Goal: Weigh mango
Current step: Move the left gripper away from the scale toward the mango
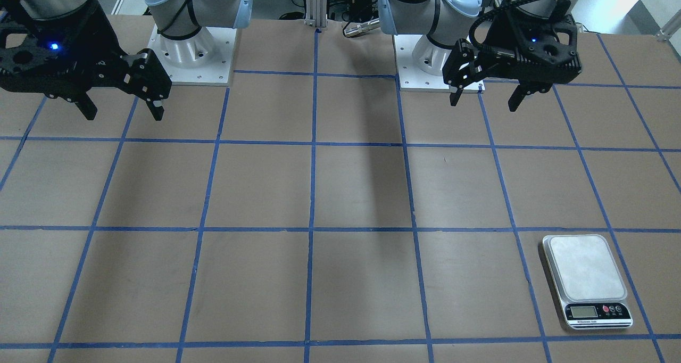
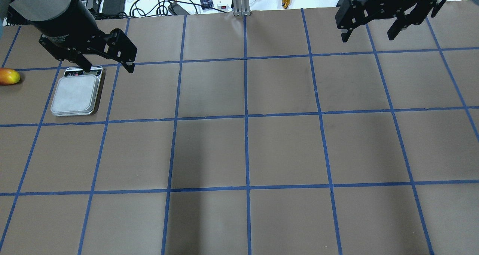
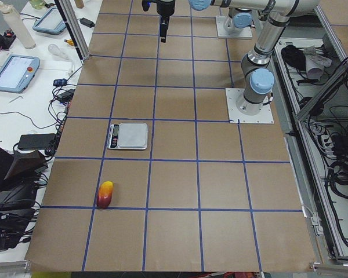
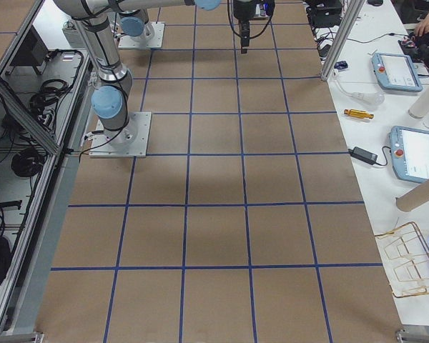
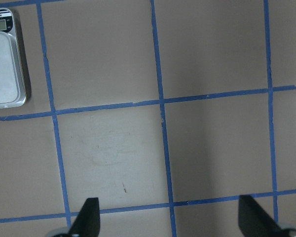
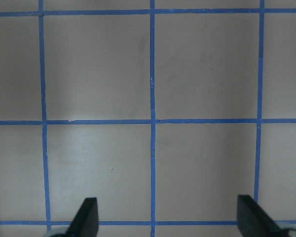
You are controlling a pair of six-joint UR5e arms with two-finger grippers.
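Left pincer (image 2: 109, 68) and right pincer (image 2: 368, 38) hung spread and empty above the counter (image 2: 247, 150). The mango (image 2: 8, 76) lay near the vacant scale (image 2: 75, 96). Weighing had not begun: grasping and placing were yet to do.

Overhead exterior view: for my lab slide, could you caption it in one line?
Mango lies apart from the empty scale at the table's left; both pairs of jaws hover open.
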